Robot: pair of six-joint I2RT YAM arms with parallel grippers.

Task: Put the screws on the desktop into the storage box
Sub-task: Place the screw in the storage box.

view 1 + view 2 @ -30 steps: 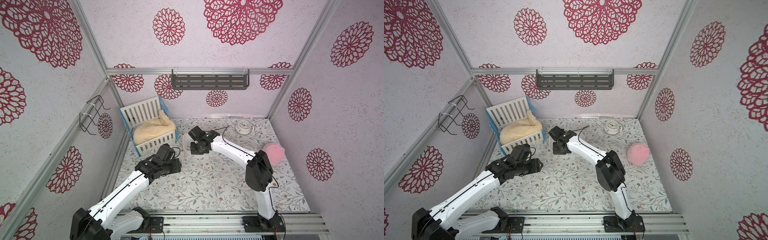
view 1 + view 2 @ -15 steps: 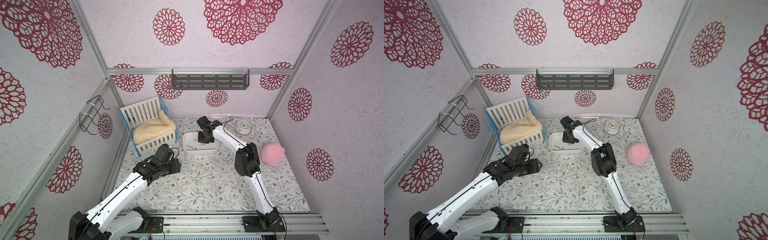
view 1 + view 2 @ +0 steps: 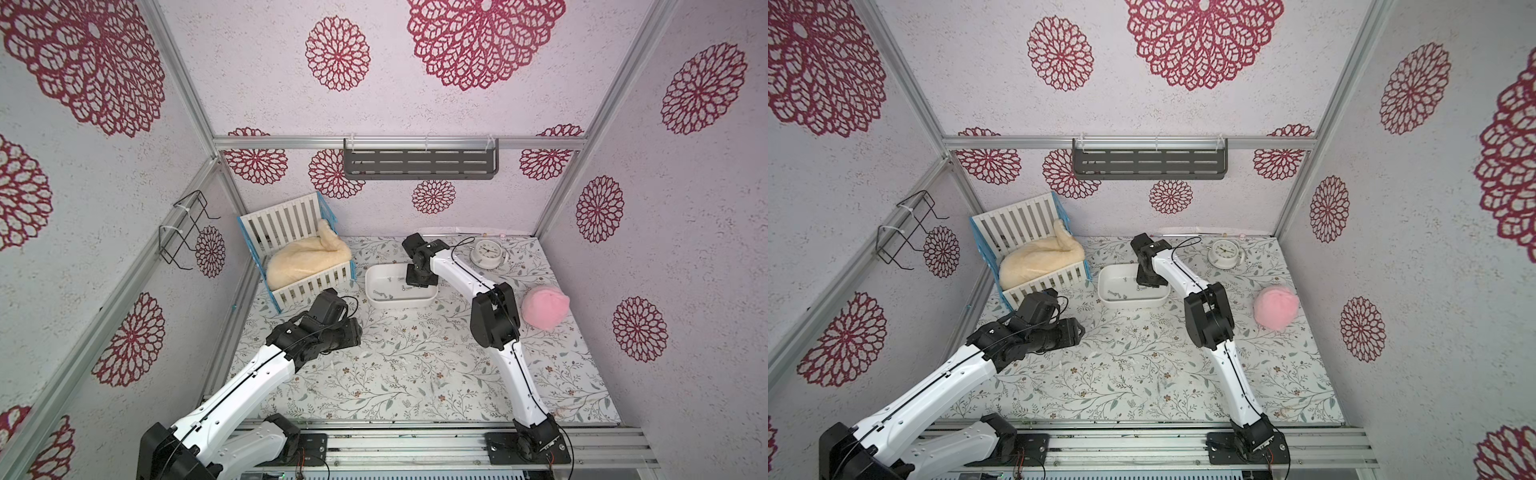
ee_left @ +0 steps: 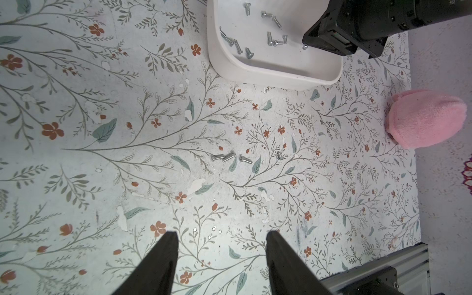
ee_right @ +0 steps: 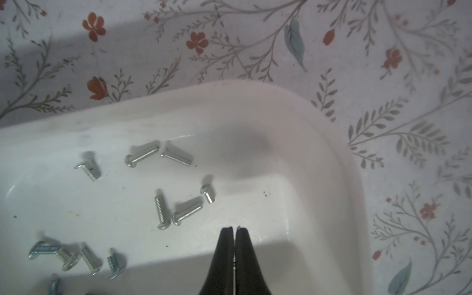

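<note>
Stretching out further than a second ago, the right arm is now reaching well forward, and the right hand is hanging over one end of the storage box. A second ago its wrist was lying across the box and hiding most of it. Its fingers are pressing together tip to tip. A small glint is showing at the tips, and whether a screw is pinched there cannot be told. Just ahead of those tips several screws are lying loose on the box floor, with more off to one side of the hand.

The left hand is keeping almost the same place, hovering above the surface with its fingers standing apart and nothing between them. Ahead of it a short row of loose screws is lying on the surface, with one more just beside the row. Beyond these the storage box is sitting, with the right hand over its far end.
</note>
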